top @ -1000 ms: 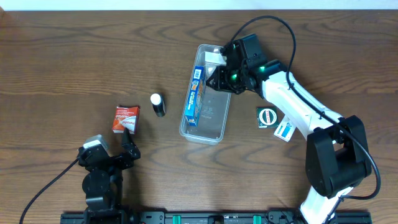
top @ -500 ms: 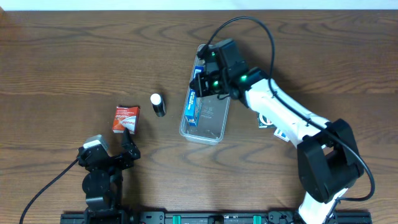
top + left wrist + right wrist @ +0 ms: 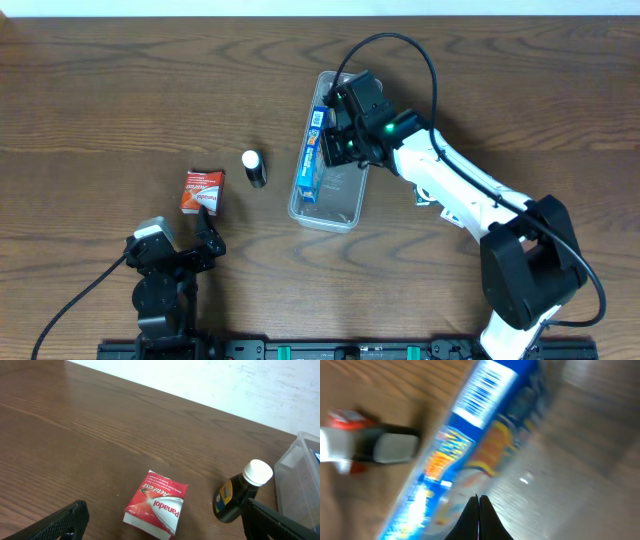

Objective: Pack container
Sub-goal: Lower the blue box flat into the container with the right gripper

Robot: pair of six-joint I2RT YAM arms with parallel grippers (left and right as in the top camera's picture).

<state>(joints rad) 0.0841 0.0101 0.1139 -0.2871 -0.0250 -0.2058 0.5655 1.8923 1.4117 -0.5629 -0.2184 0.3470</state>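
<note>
Right of the table's middle, we find the container [image 3: 334,205], a clear narrow tub whose long sides run from the far side towards us, its rounded near end well short of the table's front edge. A blue box [image 3: 313,157] lies lengthwise inside it against the left wall, and to the right of that box we see a strip of bare tub floor. The right arm [image 3: 450,185] reaches in from the right and covers the tub's far half, while the near half shows uncovered. The right gripper [image 3: 479,502] has its fingers pressed together with nothing between them, the tips just beside the blue box; its wrist view is too blurred for us to tell whether they touch anything. Left of the tub, past a band of bare wood, we see a dark bottle [image 3: 254,168] with a white cap, and further left a red box [image 3: 202,190]. Near the front edge the left gripper [image 3: 188,243] sits with its fingers spread wide, the red box ahead of it and apart. The table [image 3: 100,100] is dark brown wood, and a white wall [image 3: 210,380] runs along its far edge.
</note>
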